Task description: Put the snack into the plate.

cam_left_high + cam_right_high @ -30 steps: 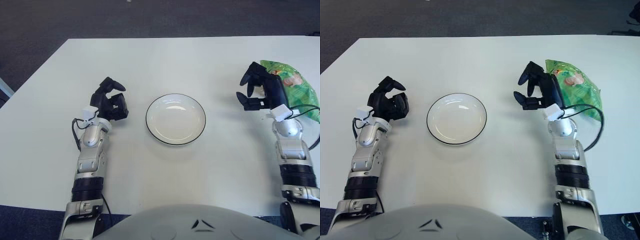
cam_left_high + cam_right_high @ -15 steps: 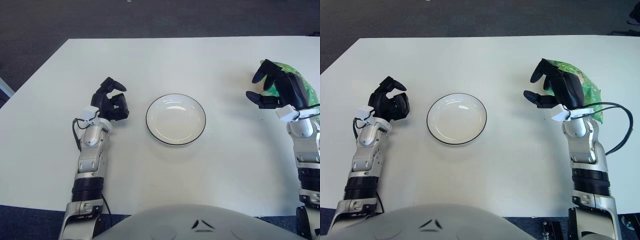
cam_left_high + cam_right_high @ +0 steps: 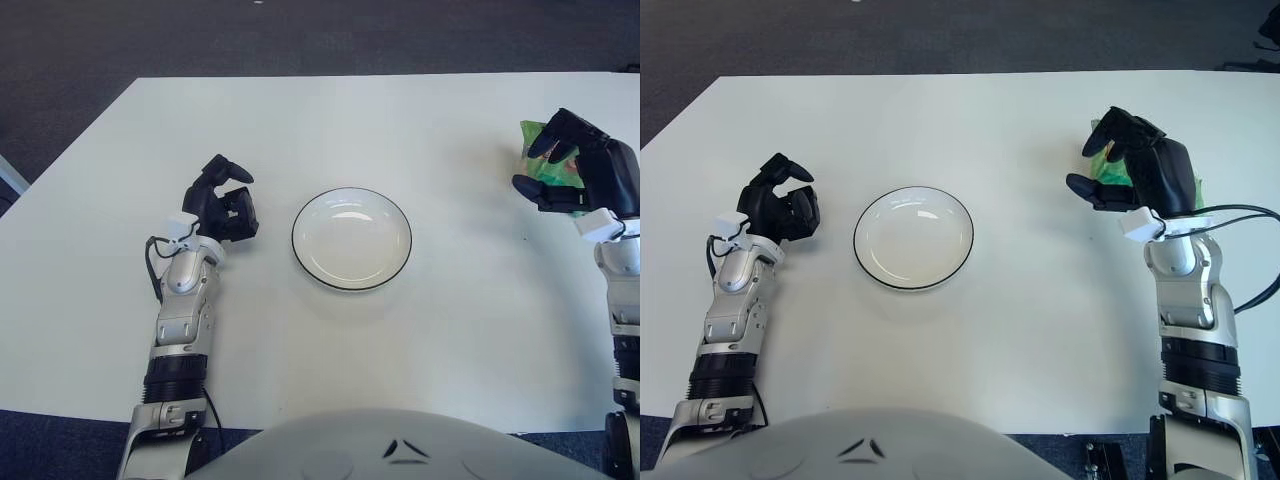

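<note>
Right eye view: the right hand [image 3: 1130, 170] is positioned over the green snack bag [image 3: 1102, 163] at the right side of the white table [image 3: 970, 120], fingers curled above the bag, not gripping it. The empty black-rimmed plate [image 3: 913, 238] is located at table centre, well apart from the bag. The left hand [image 3: 780, 207] is shown left of the plate, fingers loosely curled, holding nothing.
</note>
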You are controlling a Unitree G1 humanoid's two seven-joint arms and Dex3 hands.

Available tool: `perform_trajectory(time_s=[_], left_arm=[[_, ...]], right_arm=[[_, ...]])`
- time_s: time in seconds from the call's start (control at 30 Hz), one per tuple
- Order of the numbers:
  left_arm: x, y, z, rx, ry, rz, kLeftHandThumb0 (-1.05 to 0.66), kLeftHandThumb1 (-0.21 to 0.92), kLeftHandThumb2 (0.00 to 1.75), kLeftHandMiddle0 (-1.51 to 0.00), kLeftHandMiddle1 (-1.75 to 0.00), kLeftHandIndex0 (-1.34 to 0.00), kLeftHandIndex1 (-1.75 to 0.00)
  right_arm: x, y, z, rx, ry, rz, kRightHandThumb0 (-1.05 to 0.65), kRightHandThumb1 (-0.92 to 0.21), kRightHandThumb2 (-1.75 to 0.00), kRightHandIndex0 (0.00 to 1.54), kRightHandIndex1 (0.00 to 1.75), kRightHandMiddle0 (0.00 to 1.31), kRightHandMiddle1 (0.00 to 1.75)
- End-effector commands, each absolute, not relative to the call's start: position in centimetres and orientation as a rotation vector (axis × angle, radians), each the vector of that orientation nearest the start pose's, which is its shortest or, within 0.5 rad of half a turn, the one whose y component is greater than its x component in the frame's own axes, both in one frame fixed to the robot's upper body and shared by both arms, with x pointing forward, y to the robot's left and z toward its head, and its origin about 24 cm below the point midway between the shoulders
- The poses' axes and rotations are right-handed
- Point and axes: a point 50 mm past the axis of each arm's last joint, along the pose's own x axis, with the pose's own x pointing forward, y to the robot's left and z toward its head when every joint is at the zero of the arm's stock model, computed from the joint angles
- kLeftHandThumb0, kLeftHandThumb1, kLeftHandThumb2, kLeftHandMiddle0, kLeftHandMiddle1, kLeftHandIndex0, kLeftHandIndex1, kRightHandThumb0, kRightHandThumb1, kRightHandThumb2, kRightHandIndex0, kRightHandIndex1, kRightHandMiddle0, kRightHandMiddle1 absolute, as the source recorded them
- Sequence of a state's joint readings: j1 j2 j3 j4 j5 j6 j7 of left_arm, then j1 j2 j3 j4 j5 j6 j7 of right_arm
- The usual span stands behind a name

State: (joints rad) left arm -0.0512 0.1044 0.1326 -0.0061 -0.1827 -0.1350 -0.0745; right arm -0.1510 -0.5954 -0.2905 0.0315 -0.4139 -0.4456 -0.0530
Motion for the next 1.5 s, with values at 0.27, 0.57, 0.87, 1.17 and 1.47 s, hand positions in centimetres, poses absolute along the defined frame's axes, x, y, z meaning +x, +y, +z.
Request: perform_trajectory(time_s=[0.27, 0.57, 0.87, 1.17, 1.47], left_arm=[[20.8, 18.8, -1.2, -0.135, 0.138, 0.100, -0.47, 0.34, 1.29, -1.19, -1.75, -0.59, -1.75], [20.8, 19.0, -1.3, -0.128, 0.143, 0.101, -0.47, 0.34, 1.29, -1.19, -1.75, -0.59, -1.75], [20.8, 19.2, -1.4, -0.132, 0.144, 0.090, -0.47, 0.36, 1.27, -1.18, -1.75, -0.58, -1.75], [20.9, 19.3, -1.4, -0.145, 0.138, 0.098, -0.47, 0.35, 1.27, -1.19, -1.75, -0.58, -1.75], [20.9, 19.7, -1.4, -0.139, 0.138, 0.095, -0.47, 0.35, 1.27, -1.19, -1.75, -0.58, -1.75]], right_arm=[[26.5, -29.2, 19.6, -1.230, -0.598, -0.195, -0.73, -0.70, -0.70, 0.21, 1.24, 0.08, 1.44], [27.9, -28.1, 20.6, -1.513, -0.529, -0.066, -0.84, -0.83, -0.53, 0.09, 0.72, 0.00, 1.14], [29.6, -28.6, 22.2, -1.704, -0.489, -0.085, -0.90, -0.92, -0.62, 0.01, 0.42, 0.00, 0.73], [31.0, -29.7, 22.7, -1.716, -0.406, -0.114, -1.02, -0.92, -0.82, 0.00, 0.06, 0.00, 0.40], [32.4, -29.3, 22.7, -1.731, -0.346, -0.044, -1.05, -0.92, -0.85, 0.00, 0.00, 0.00, 0.25]])
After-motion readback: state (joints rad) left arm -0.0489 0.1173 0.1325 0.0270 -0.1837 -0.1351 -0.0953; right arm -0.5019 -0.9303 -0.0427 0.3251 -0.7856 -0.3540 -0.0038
